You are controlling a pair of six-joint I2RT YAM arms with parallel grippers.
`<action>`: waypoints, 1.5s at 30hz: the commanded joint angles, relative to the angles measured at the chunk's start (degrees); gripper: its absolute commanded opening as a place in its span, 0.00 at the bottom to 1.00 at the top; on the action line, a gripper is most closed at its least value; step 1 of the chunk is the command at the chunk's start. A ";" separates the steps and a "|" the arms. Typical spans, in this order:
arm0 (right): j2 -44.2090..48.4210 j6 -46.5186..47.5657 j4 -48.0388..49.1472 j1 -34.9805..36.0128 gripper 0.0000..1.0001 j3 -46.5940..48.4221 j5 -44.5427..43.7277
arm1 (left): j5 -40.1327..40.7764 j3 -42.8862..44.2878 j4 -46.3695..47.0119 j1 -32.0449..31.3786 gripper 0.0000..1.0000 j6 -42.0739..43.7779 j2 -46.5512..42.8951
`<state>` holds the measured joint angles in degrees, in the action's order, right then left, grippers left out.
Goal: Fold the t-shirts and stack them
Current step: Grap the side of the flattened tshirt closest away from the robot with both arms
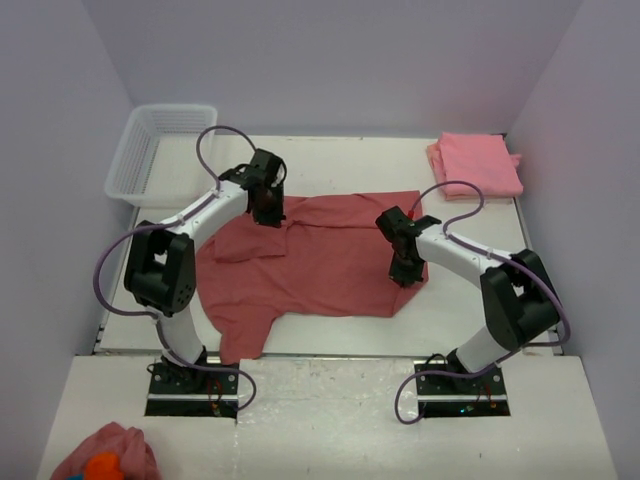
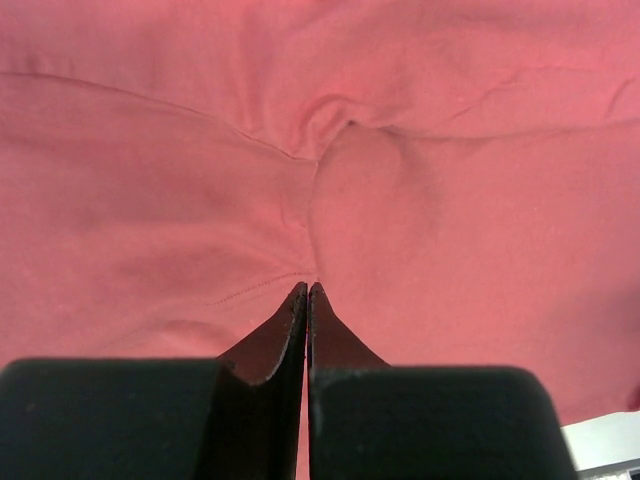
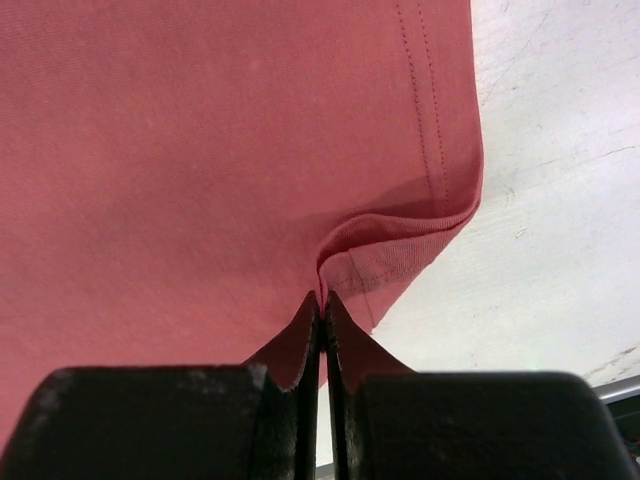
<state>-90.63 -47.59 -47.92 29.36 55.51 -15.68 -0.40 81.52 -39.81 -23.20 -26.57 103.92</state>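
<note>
Overhead, a white mesh plastic basket [image 1: 160,150] stands far beyond the left jaws. The red t-shirt [image 1: 320,265] lies spread on the desk [image 1: 340,335] under both arms, and a folded pink t-shirt [image 1: 477,163] lies beyond the right jaws. Left wrist: jaws shut on nothing, above the red t-shirt. Right wrist: jaws clenched on the stitched hem corner.

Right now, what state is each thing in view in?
red t-shirt: unfolded, spread out
pink t-shirt: folded, far right corner
basket: upright, nothing visible inside
left fingers: shut and empty, over the red t-shirt
right fingers: shut on the red t-shirt's hem
cloth lump: crumpled, near left corner
</note>
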 commanded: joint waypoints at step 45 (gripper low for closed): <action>10.21 6.64 12.59 1.22 0.00 -4.70 7.51 | 19.48 -36.25 -35.69 -10.29 0.55 -57.54 -24.72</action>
<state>-81.84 -41.08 -36.73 30.11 51.79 -9.08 19.22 45.25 -73.97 -33.15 -79.96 80.97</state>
